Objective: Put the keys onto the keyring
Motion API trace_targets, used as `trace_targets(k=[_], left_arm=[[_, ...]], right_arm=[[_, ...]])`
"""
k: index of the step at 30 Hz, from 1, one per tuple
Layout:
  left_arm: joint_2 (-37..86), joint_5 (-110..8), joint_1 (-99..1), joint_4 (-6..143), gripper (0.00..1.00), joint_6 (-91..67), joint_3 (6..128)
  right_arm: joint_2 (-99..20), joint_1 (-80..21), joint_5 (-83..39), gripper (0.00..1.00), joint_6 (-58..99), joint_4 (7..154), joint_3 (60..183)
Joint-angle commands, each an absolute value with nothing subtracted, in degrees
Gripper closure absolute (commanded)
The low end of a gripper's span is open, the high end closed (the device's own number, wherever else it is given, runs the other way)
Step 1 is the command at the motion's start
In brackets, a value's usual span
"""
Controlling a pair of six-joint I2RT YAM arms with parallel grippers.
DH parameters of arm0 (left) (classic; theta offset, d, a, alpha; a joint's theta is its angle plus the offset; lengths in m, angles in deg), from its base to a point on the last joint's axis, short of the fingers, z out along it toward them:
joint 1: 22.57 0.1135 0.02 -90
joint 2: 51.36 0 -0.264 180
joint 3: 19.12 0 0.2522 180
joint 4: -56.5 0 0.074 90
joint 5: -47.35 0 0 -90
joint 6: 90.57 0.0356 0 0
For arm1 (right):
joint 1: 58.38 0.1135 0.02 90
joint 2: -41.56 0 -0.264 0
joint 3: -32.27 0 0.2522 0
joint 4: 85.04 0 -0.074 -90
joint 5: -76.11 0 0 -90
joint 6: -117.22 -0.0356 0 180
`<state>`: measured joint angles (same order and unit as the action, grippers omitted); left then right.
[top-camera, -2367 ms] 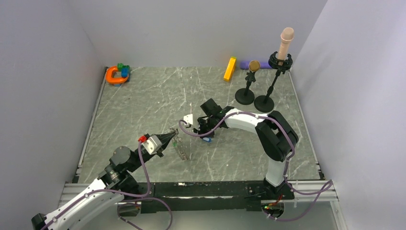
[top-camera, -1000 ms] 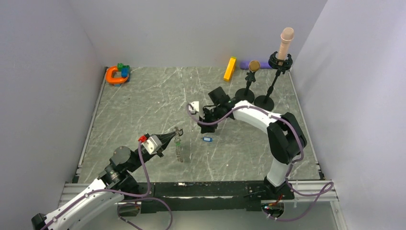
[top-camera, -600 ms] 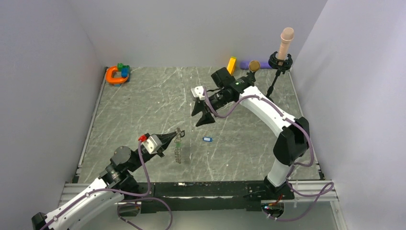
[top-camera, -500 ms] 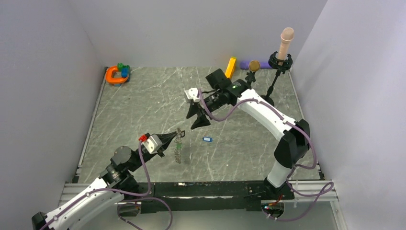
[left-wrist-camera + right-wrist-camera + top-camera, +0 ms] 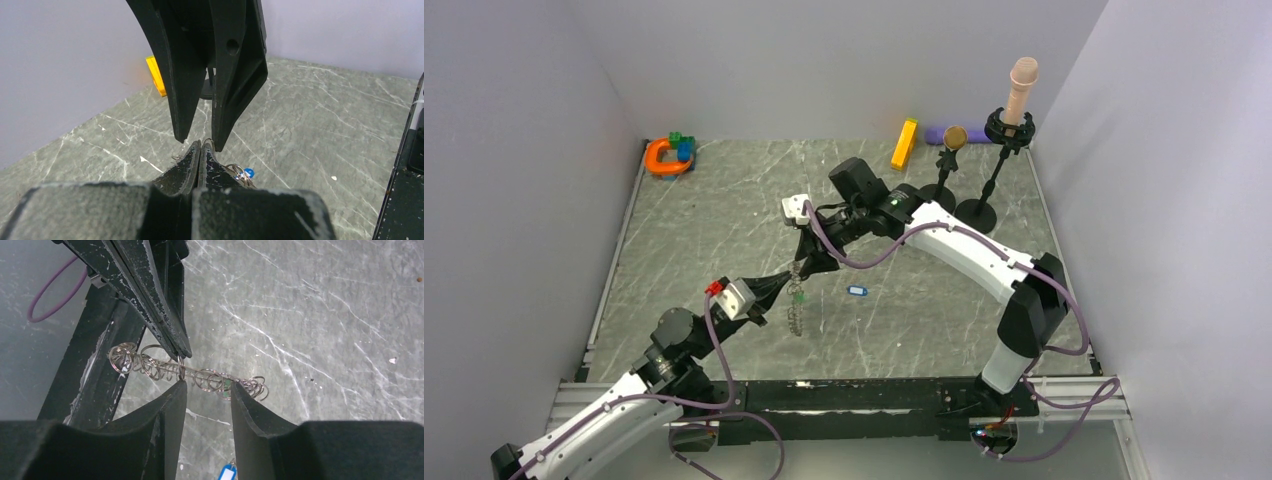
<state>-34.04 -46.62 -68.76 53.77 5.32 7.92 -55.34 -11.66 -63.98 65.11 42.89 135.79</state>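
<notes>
Keyring, silvery bumpy metal loop [image 5: 796, 315], hangs over mid-tabletop, clamped in left fingers [image 5: 187, 165]. Right gripper [image 5: 207, 390] spread, empty, straddling it. Small blue-headed key [image 5: 856, 291] lies near, unthreaded. I read this as a ring handover or steadying step. Next needs a clean pinch.

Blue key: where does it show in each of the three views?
Top external: blue key lying right of the hanging keyring.
Left wrist: blue speck just right of the keyring.
Right wrist: bottom edge, below the keyring.
Shared landmark: the keyring.
</notes>
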Motion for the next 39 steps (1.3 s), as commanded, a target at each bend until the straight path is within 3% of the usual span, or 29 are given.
trace_targets(k=[1,21,30,32,39], left_arm=[[-35.7,-45.1,-68.6,48.8,1.00,3.5,7.6],[-35.8,-43.9,-68.6,48.5,1.00,3.2,7.3],[-36.8,-43.6,-68.6,48.9,1.00,3.0,7.0],[-37.0,-43.5,-68.6,49.1,1.00,2.9,6.9],[-38.7,-44.7,-68.6,50.6,0.98,1.6,6.4]], right_arm=[[-53.9,-11.2,-64.6,0.60,62.7,45.8,135.1],[-54.8,-9.9,-69.6,0.70,59.3,47.4,135.4],[-55.6,-9.3,-68.7,0.86,59.2,48.0,135.2],[-55.6,-9.3,-68.6,1.00,59.2,48.2,135.1],[-55.8,-9.3,-67.2,1.00,64.3,43.6,137.9]])
